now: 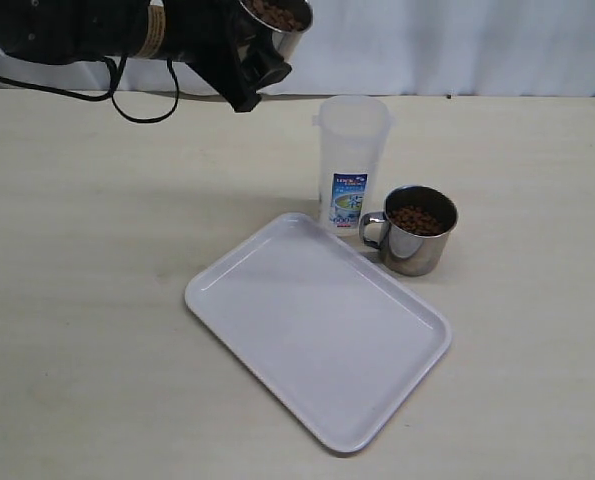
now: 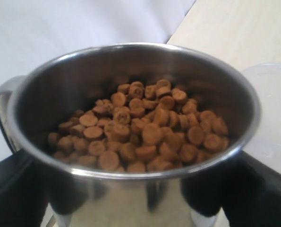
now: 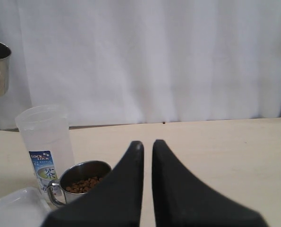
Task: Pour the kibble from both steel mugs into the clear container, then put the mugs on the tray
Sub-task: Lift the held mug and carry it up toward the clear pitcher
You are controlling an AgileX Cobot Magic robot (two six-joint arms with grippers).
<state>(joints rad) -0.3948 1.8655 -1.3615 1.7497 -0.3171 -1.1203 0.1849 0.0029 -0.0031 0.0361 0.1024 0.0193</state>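
My left gripper (image 2: pixel 135 201) is shut on a steel mug (image 1: pixel 280 22), held high above the table to the left of the clear container (image 1: pixel 352 160). Its black fingers (image 2: pixel 15 189) press on the mug's wall from both sides. The held mug (image 2: pixel 131 189) stays upright and is full of kibble (image 2: pixel 145 127); the container's rim (image 2: pixel 272 104) shows just beyond it. A second steel mug (image 1: pixel 417 232) with kibble (image 1: pixel 418 220) stands on the table right of the container, handle toward the tray (image 1: pixel 277 290). My right gripper (image 3: pixel 147 144) is shut and empty, hovering back from that mug (image 3: pixel 83 182).
The white tray lies empty in front of the container and mug, turned diagonally. A black cable (image 1: pixel 142 100) hangs under the left arm. A white curtain (image 3: pixel 154 56) closes off the table's far edge. The right gripper does not show in the exterior view.
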